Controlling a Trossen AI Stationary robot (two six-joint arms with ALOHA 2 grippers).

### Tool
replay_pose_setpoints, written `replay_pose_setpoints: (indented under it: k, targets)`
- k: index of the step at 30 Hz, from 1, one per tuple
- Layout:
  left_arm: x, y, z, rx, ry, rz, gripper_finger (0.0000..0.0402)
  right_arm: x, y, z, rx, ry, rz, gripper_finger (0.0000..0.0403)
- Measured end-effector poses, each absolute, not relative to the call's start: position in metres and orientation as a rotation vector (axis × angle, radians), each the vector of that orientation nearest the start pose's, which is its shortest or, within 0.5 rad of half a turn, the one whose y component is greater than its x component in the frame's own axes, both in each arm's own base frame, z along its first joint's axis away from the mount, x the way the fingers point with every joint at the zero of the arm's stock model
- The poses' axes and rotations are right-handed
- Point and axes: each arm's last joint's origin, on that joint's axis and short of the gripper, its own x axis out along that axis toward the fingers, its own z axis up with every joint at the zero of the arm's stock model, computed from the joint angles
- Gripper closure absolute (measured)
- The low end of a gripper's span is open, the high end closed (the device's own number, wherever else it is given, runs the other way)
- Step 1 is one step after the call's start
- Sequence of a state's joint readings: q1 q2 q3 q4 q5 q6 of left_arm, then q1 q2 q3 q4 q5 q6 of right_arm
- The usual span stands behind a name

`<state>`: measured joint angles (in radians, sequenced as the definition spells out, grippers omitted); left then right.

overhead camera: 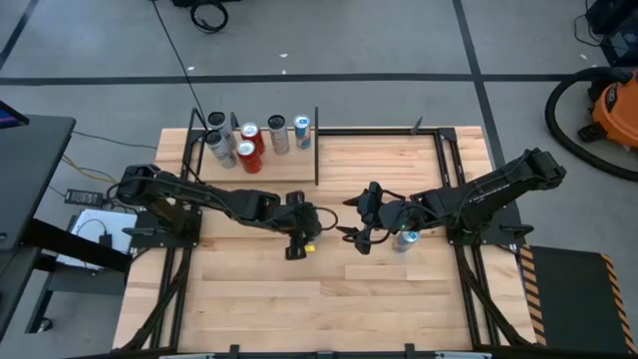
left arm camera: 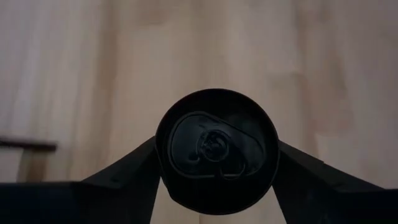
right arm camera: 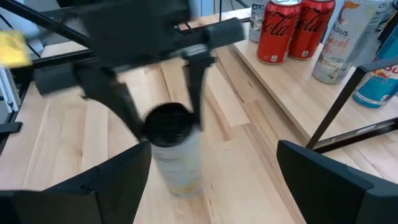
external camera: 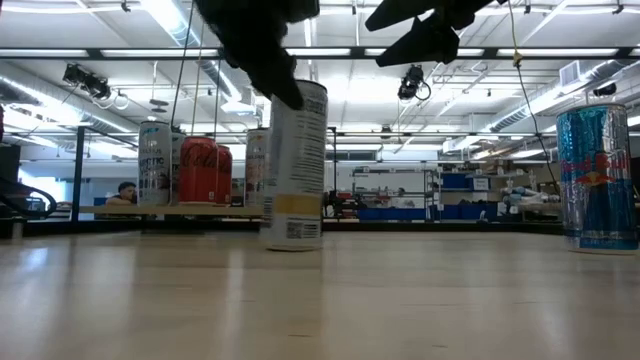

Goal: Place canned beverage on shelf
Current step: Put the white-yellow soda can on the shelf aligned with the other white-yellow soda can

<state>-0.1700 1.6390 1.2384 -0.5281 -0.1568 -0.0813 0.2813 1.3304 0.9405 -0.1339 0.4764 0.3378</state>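
A tall white-and-yellow can with a dark top stands near the middle of the table. My left gripper is over it, shut on its upper end. My right gripper hangs open just to the can's right, with nothing between its fingers. A blue-and-silver can stands on the table below the right arm. The shelf, a pale board with black uprights, sits at the far left. It carries several cans, two of them red. My left gripper pinches the can's upper end just below the rim between its two fingers, one on each side. The fingers slant down at it from above and from the table's left. The can stays upright with its base on the table.
The shelf's black uprights rise between the table's middle and the board. The blue-and-silver can stands close to my right gripper. Bare tabletop stretches toward the near edge.
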Motion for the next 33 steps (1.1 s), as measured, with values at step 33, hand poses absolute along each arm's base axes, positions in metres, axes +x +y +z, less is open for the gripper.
replay_pose_setpoints:
  k: [33]
  targets:
    - [0.333, -0.035, 0.252, 0.407, 0.792, -0.756, 0.0139, 0.289, 0.075, 0.26, 0.13, 0.5, -0.234, 0.0046]
